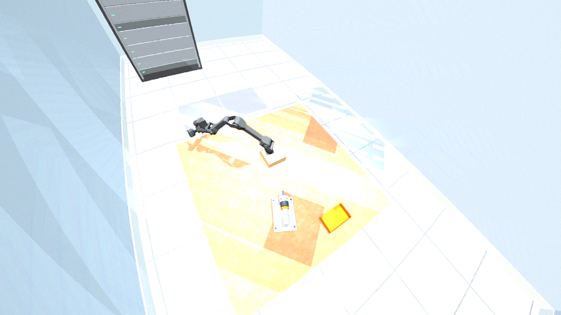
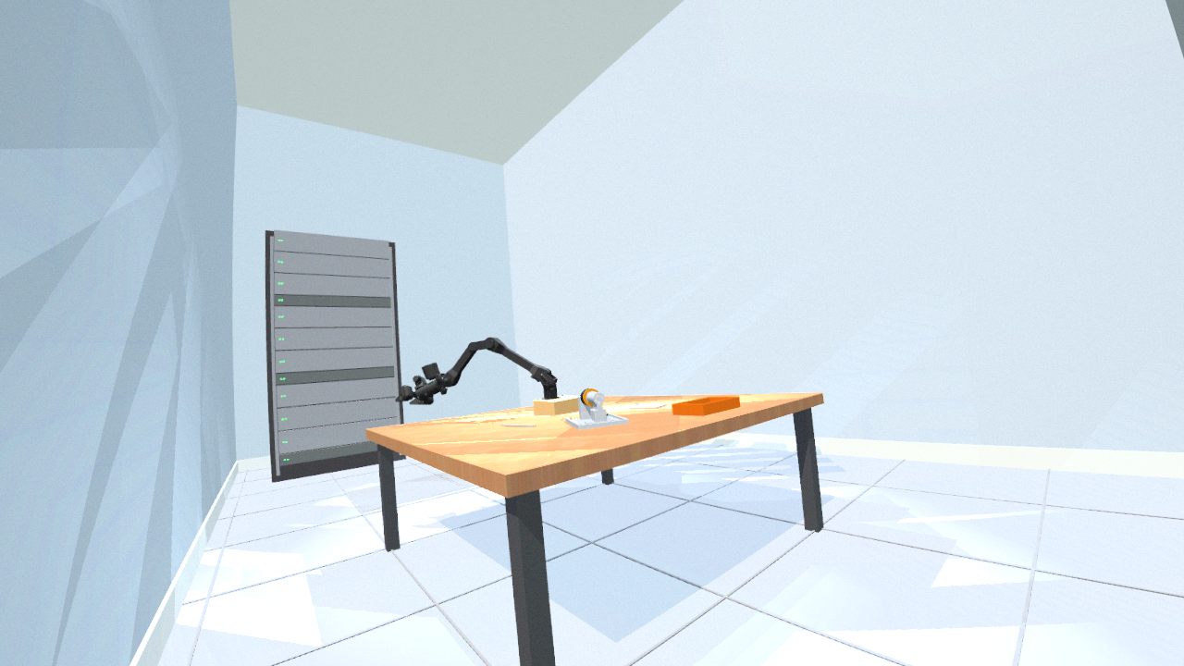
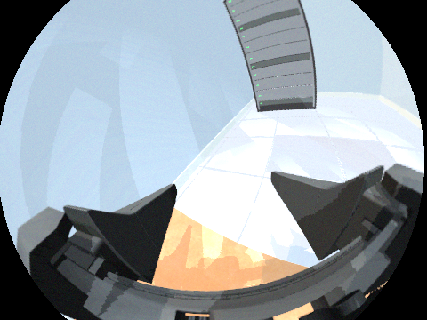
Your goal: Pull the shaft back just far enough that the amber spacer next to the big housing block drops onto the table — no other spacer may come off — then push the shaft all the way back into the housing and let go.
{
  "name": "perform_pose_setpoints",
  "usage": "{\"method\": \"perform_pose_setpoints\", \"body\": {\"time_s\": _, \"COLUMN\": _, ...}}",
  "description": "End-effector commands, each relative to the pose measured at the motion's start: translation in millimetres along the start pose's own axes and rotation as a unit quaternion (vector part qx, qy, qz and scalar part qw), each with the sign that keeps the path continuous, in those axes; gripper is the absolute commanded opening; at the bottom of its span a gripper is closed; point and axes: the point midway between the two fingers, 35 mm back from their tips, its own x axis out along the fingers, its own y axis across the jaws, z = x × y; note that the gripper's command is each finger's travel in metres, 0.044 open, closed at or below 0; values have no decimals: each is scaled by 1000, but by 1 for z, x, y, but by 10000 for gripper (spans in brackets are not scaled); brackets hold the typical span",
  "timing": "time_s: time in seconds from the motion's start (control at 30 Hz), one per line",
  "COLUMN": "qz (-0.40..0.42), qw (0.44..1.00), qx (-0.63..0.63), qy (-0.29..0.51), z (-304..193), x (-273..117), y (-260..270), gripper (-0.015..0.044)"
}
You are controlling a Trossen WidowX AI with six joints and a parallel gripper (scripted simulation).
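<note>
The white fixture plate [image 1: 278, 228] [image 2: 614, 422] stands on the table. On it, a long white body [image 1: 284, 217] lies beside an amber ring [image 1: 284, 207] [image 2: 586, 391]. Dark rings [image 1: 284, 203] are stacked next to the amber ring, on the side toward the arm. A short blue shaft end [image 1: 282, 193] sticks out at that side. Small gaps between the rings cannot be made out. My gripper [image 3: 224, 183] [image 2: 409, 398] is open and empty, up over the table's back left corner and far from the fixture. The fixture is not in the wrist view.
An orange tray [image 1: 335, 218] [image 2: 705, 405] stands right of the fixture. The arm's base rests on a tan block [image 1: 276, 160] [image 2: 553, 406] behind the fixture. A thin pale object [image 2: 519, 425] lies on the table. A server rack [image 1: 153, 37] [image 2: 331, 331] [image 3: 280, 49] stands behind the table.
</note>
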Motion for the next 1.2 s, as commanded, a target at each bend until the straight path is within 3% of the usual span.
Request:
{"method": "perform_pose_setpoints", "body": {"time_s": 0.0, "qz": 49, "qw": 994, "qx": -96, "qy": 24, "z": -9, "x": -20, "y": 69, "gripper": 440}}
{"method": "perform_pose_setpoints", "body": {"time_s": 0.2, "qz": 118, "qw": 963, "qx": -233, "qy": 63, "z": -43, "x": -54, "y": 151, "gripper": 440}}
{"method": "perform_pose_setpoints", "body": {"time_s": 0.57, "qz": 227, "qw": 872, "qx": -424, "qy": 91, "z": -96, "x": -124, "y": 253, "gripper": 440}}
{"method": "perform_pose_setpoints", "body": {"time_s": 0.87, "qz": 324, "qw": 749, "qx": -572, "qy": 84, "z": -142, "x": -204, "y": 322, "gripper": 440}}
{"method": "perform_pose_setpoints", "body": {"time_s": 1.17, "qz": 415, "qw": 586, "qx": -694, "qy": 48, "z": -184, "x": -298, "y": 370, "gripper": 440}}
